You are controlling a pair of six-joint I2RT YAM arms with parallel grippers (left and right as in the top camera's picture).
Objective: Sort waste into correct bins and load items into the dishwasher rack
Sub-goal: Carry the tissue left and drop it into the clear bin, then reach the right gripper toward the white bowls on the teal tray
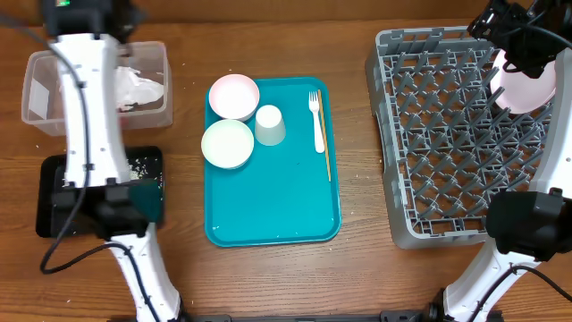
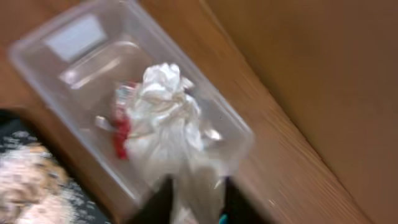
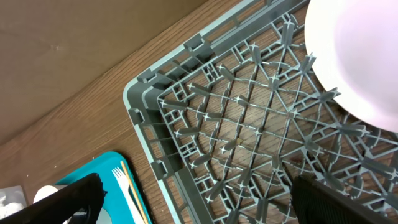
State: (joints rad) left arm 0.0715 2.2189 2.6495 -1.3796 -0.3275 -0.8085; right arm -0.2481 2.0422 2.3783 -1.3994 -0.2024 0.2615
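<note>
On teal tray (image 1: 268, 219), fork (image 1: 317, 122) lengthwise, tines away

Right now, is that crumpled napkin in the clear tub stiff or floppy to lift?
Probably floppy: the crumpled napkin looks thin and creased. Likely very light too. It might drag the red wrapper touching it along.

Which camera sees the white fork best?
The overhead view: the whole white fork lies on the teal tray, with nothing covering it. The right wrist view catches only its tined end, cut off by the bottom edge. The left wrist view shows none of it.
</note>
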